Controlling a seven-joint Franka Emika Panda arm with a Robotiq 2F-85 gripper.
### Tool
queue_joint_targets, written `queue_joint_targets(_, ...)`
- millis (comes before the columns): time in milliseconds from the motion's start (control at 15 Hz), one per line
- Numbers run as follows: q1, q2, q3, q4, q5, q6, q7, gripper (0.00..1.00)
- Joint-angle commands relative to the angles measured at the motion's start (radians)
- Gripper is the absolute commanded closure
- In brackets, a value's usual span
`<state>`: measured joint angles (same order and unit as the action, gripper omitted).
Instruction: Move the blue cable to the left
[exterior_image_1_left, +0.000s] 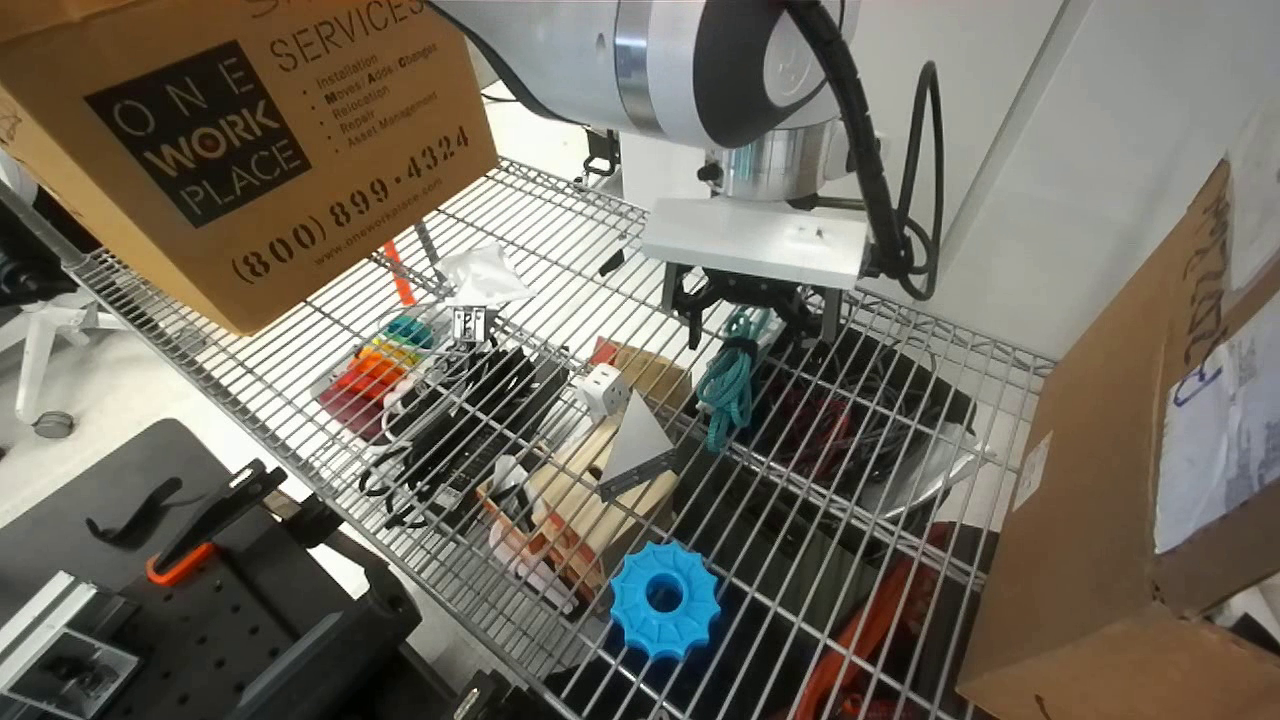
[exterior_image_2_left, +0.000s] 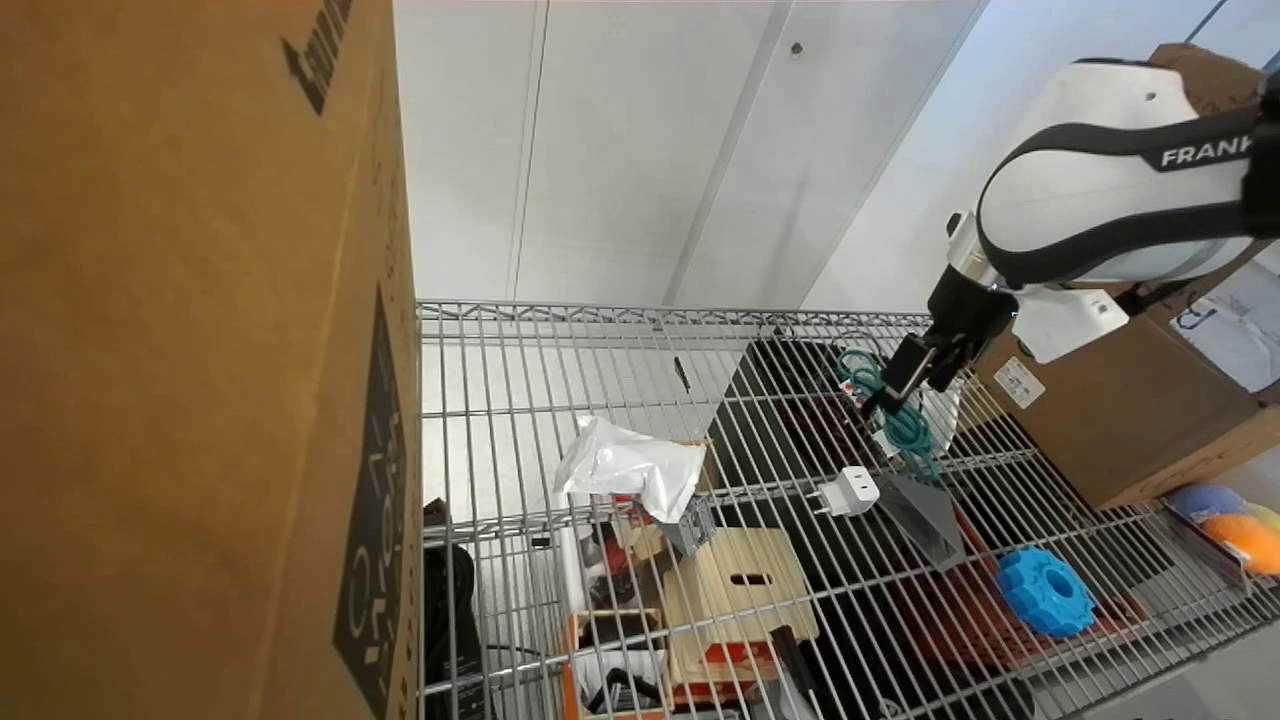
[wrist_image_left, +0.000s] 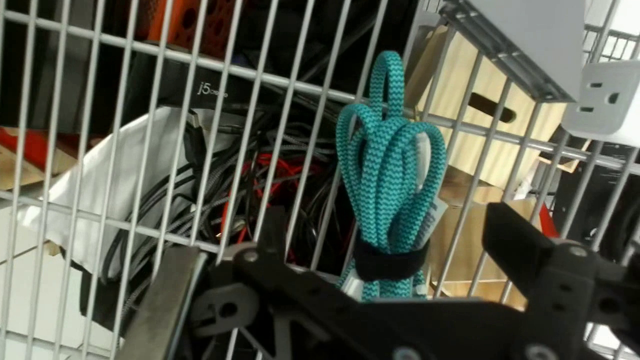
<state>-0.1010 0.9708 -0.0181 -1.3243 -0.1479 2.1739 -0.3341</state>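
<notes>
The shelf (exterior_image_1_left: 930, 325) is partly hiding behind a box (exterior_image_1_left: 260, 150) running out of frame. My jaws are standing wide; between them, the wrist view is showing the blue cable (wrist_image_left: 387, 170) lying on the shelf, its lower end hidden.

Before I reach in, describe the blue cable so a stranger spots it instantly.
Follow the wire shelf to the open gripper. On top there lies the blue cable, bundled. Unlike the dark cable tangle below, it's teal, zigzag-woven and cinched with a black band.
</notes>
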Motion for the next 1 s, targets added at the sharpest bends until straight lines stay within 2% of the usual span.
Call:
queue_joint_targets(0, -0.020, 0.110, 0.021, 0.149, 0.015, -0.063, -0.043, 0.00)
queue_joint_targets(133, -0.024, 0.159, 0.014, 0.209, 0.013, -0.092, -0.043, 0.00)
queue_joint_targets(200, -0.028, 0.177, 0.014, 0.231, 0.015, -0.102, -0.043, 0.25)
queue_joint_targets(267, -0.028, 0.193, 0.012, 0.254, 0.012, -0.112, -0.045, 0.26)
queue_joint_targets(800, -0.013, 0.222, 0.022, 0.370, 0.008, -0.220, -0.079, 0.85)
queue_joint_targets(933, -0.008, 0.210, 0.024, 0.382, 0.000, -0.257, -0.111, 0.92)
